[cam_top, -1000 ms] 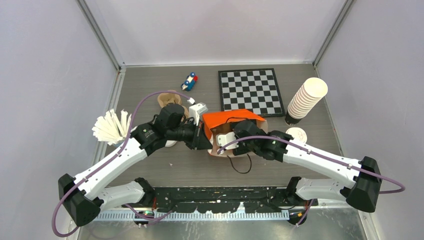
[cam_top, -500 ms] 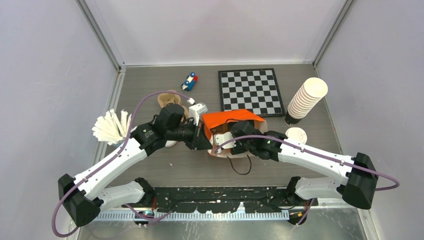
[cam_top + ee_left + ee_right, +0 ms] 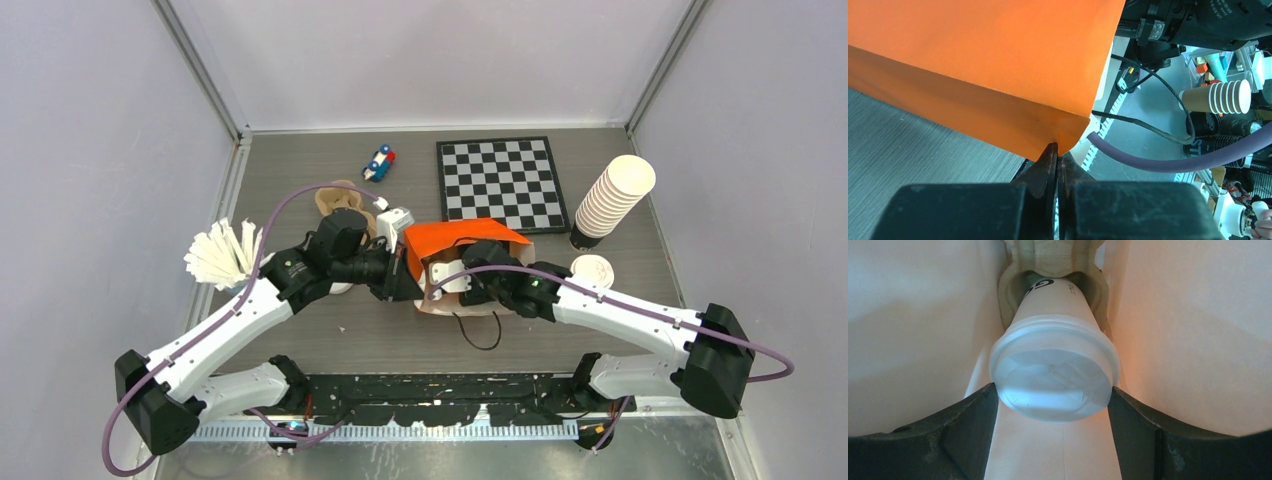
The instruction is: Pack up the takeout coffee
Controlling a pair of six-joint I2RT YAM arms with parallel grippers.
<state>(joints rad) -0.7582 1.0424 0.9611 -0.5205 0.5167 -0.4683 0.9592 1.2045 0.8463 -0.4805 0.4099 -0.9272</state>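
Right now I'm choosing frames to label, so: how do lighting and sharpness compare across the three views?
Top external view: even lighting, sharp, with a slight wide-angle splay. Left wrist view: orange paper bag crisp and bright, left gripper in dark shadow. Right wrist view: peach cast inside the bag, takeout coffee lid hazy and soft, fingers nearly black.

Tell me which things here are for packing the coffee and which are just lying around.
For the job: coffee cup in the right gripper, orange bag pinched by the left gripper.
Lying about: chessboard, toy car, cup stack, loose lid, white bundle.
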